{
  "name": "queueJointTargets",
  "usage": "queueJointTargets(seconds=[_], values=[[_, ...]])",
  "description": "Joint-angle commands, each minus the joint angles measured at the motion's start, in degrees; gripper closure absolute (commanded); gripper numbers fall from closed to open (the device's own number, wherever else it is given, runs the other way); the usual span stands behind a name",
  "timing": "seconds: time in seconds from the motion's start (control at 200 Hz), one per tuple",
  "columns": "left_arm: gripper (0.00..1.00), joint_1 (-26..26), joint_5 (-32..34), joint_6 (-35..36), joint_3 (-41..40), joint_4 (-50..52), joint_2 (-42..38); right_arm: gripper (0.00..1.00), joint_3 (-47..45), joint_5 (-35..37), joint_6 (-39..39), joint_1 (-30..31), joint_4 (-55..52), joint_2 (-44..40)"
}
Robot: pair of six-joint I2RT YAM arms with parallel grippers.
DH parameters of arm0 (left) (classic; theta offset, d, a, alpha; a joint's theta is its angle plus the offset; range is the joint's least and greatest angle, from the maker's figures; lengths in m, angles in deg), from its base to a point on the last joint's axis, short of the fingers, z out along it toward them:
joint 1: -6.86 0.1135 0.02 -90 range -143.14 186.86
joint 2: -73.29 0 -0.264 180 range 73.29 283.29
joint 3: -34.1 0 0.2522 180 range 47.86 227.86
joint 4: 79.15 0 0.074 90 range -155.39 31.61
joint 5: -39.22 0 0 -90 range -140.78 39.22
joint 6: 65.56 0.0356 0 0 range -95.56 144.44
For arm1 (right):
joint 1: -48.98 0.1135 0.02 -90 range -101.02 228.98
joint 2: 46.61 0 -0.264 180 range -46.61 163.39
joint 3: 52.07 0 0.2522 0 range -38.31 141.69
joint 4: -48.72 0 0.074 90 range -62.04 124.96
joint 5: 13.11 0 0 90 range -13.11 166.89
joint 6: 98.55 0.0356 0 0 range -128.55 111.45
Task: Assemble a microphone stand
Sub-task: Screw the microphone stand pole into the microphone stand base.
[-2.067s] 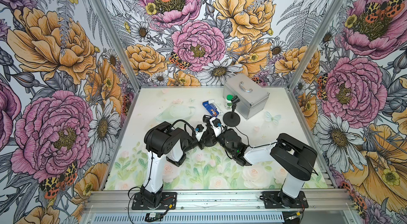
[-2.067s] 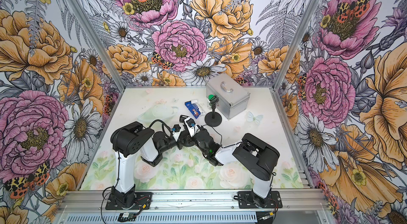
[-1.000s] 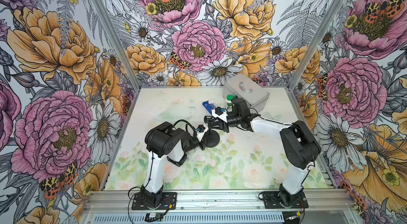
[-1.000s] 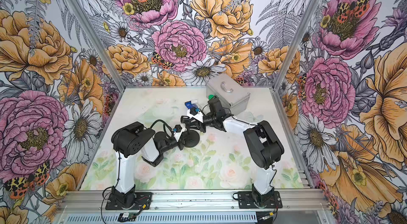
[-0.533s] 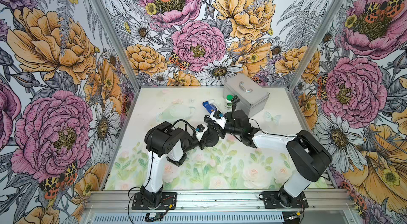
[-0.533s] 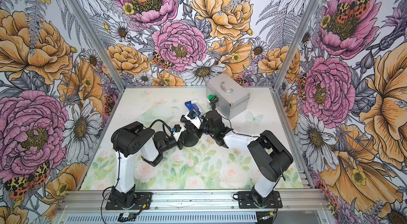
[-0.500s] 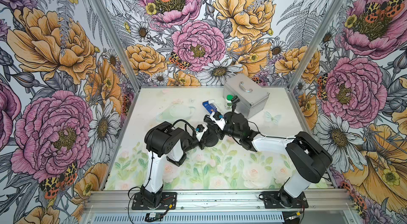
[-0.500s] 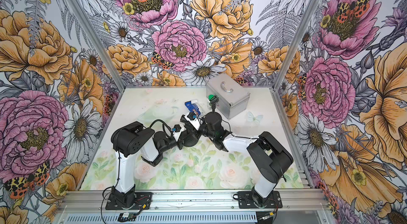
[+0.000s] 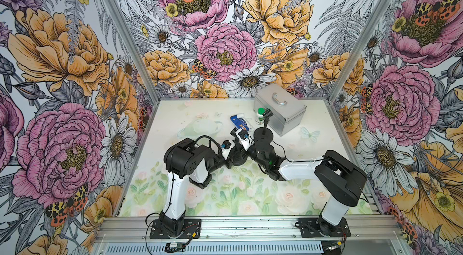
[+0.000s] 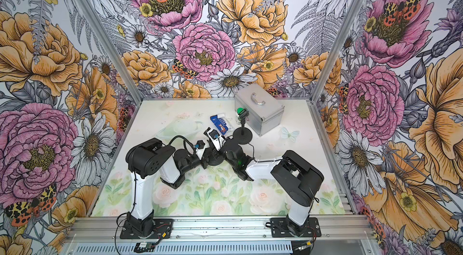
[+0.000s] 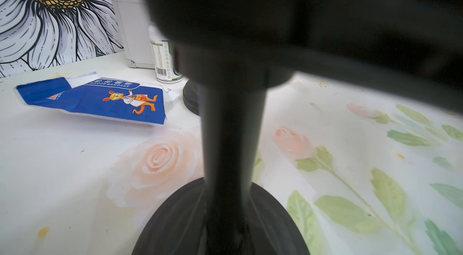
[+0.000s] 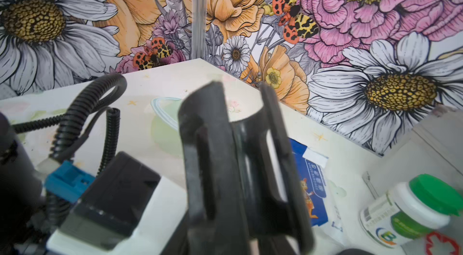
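**Both grippers meet at a stand pole in mid-table**

The white table with a pastel flower print (image 9: 225,203) carries a silver metal case with a handle (image 9: 280,108) at its far right side. The left arm (image 9: 185,161) and the right arm (image 9: 298,171) reach inward and meet near the table's middle.

The left gripper (image 9: 234,157) is clamped on a black stand pole with a round base (image 11: 231,141). The pole stands upright with its base on the table, nearer than the case. The right gripper (image 9: 248,149) hovers at the pole's top. Its jaws are hidden in both top views, so I cannot tell whether they are parted or closed. In the left wrist view a dark, blurred mass covers the top of the pole.

A second black stand with a round base, thin pole and clip on top (image 9: 263,134) stands upright just in front of the case, behind the right wrist.

A blue and white gauze bandage packet (image 11: 100,100) lies flat to the left of that stand. A black U-shaped microphone clip (image 12: 213,166), blurred, fills the middle of the right wrist view. Whether the gripper grips it cannot be made out. A white bottle with a green cap (image 12: 413,203) stands upright between the packet and the case, just beside the case.
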Motion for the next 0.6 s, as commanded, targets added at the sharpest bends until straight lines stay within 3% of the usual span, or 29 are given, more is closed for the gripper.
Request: queueJointTargets(seconds=[0.0, 0.12, 0.2, 0.465, 0.59], values=[[0.81, -1.75, -4.86, -1.12, -0.84, 2.53, 1.20, 0.57, -1.32, -23.38, -8.94, -5.27, -12.50, -2.78], [0.81, -1.69, -5.01, -1.14, -0.83, 2.51, 1.19, 0.41, 0.17, -39.38, -12.11, -10.10, -17.30, -3.17], [0.81, -1.72, -5.07, -1.24, -0.78, 2.50, 1.31, 0.41, 3.52, -46.44, -14.94, -11.96, -21.62, -1.15], [0.80, -1.72, -5.08, -1.11, -0.73, 2.53, 1.56, 0.42, 14.90, -56.43, -21.40, -16.65, -31.14, 4.09], [0.81, -1.65, -5.08, -1.16, -0.66, 2.53, 1.63, 0.44, 21.04, -59.64, -27.20, -16.92, -41.13, 6.24]])
